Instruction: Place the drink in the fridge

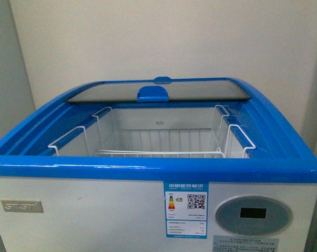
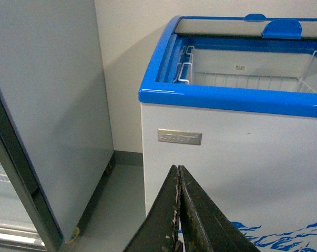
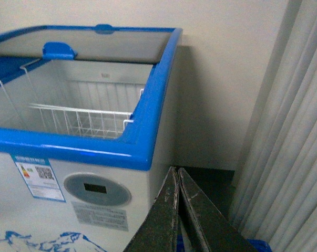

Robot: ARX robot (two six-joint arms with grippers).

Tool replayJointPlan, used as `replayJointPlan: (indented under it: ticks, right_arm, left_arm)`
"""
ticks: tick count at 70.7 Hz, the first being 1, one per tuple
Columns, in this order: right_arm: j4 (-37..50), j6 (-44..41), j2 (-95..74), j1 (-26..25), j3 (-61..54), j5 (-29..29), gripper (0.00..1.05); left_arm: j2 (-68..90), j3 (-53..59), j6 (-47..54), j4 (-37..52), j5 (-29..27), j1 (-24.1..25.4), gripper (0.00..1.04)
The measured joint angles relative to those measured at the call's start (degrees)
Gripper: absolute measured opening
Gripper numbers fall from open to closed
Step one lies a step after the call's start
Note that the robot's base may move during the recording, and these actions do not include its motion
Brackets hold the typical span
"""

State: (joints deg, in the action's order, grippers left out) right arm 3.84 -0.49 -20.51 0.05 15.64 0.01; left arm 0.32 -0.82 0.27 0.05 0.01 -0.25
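Observation:
The fridge (image 1: 147, 168) is a white chest freezer with a blue top rim, right in front of me. Its curved glass lid (image 1: 158, 92) is slid to the back, so the top is open. White wire baskets (image 1: 158, 149) hang inside; no drink shows in them. The drink is out of view in every frame. My left gripper (image 2: 178, 173) is shut and empty, low before the fridge's left front (image 2: 226, 157). My right gripper (image 3: 177, 174) is shut and empty, low by the fridge's right front corner (image 3: 142, 152). Neither arm shows in the front view.
A taller grey-white upright cabinet (image 2: 48, 115) stands left of the fridge, with a narrow floor gap (image 2: 113, 205) between them. Pale curtains (image 3: 284, 136) hang right of the fridge. A wall (image 1: 158, 37) is close behind. A display panel (image 1: 253, 214) and energy label (image 1: 185, 209) sit on the fridge front.

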Motion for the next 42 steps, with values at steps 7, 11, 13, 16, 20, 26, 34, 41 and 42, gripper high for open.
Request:
replayJointPlan:
  ticks: [7,11,13,16,20,26,34,41,42]
  right_arm:
    - [0.85,0.0,2.29,0.0,-2.34,-0.02,0.03]
    - [1.33,0.0,3.45,0.0,-3.41,-0.22,0.03]
    - [1.44,0.0,3.72,0.0,-3.87,-0.15,0.03]
    - [1.53,0.0,4.33,0.0,-5.11,-0.15,0.03]
    - [1.62,0.02,4.94,0.0,-6.34,-0.02,0.03]
    - [1.75,0.02,6.21,0.0,-7.67,-0.04,0.03]
    - [1.75,0.02,7.89,0.0,-9.14,-0.04,0.03]
    - [-2.36,0.02,11.96,0.0,-9.77,-0.02,0.03]
    - [-3.43,0.02,13.03,0.0,-10.03,-0.02,0.03]
  left_arm:
    - [0.0,0.0,0.0,0.0,-0.02,0.0,0.03]
    - [0.0,0.0,0.0,0.0,0.0,0.0,0.03]
    - [0.0,0.0,0.02,0.0,0.0,0.0,0.03]
    - [0.0,0.0,0.0,0.0,0.0,0.0,0.03]
    - [0.0,0.0,0.0,0.0,-0.02,0.0,0.03]
    - [0.0,0.0,0.0,0.0,0.0,0.0,0.03]
    - [0.0,0.0,0.0,0.0,0.0,0.0,0.03]
    - [0.0,0.0,0.0,0.0,0.0,0.0,0.03]
    - [0.0,0.0,0.0,0.0,0.0,0.0,0.03]
